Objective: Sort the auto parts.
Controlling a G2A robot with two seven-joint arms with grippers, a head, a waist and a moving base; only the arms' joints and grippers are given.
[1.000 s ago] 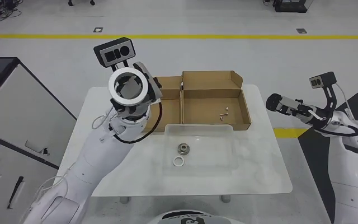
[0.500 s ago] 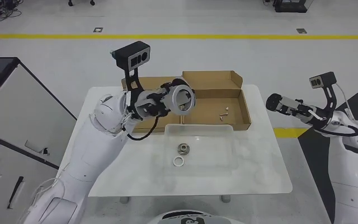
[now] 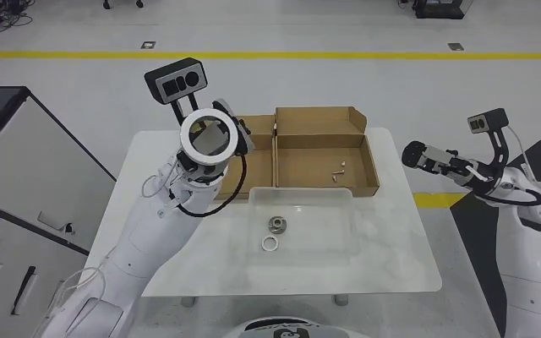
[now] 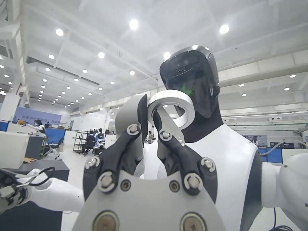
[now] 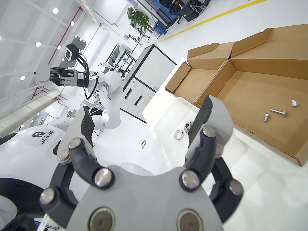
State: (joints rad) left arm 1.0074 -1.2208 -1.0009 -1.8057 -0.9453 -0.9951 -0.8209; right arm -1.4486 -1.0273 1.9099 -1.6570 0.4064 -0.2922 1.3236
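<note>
Bench (image 3: 397, 245) has two open cardboard boxes side by side at the back, left box (image 3: 258, 160) and right box (image 3: 313, 165), with a clear tray (image 3: 300, 193) just in front of them. The left tool (image 4: 149, 116) is raised high over the left-back part of the bench, near the left box and turned upward. It's clenched on the wall of a big white ring (image 4: 190, 111), one finger through the hole and the other pad outside. The right tool (image 5: 146, 106) is off the bench's right edge, well apart from the parts, fingers spread with nothing between them. In the tray are a grey hub (image 3: 277, 224) and a small ring (image 3: 269, 244), near each other. The right box holds a bolt (image 5: 278, 113) and two small fasteners (image 5: 266, 117) lying close together. The left box is partly behind the arm, but it looks empty. My read on progress: fasteners sorted, big ring in hand and not yet dropped, probably headed for the left box. The hub and small ring are left to pick, so roughly halfway.
</note>
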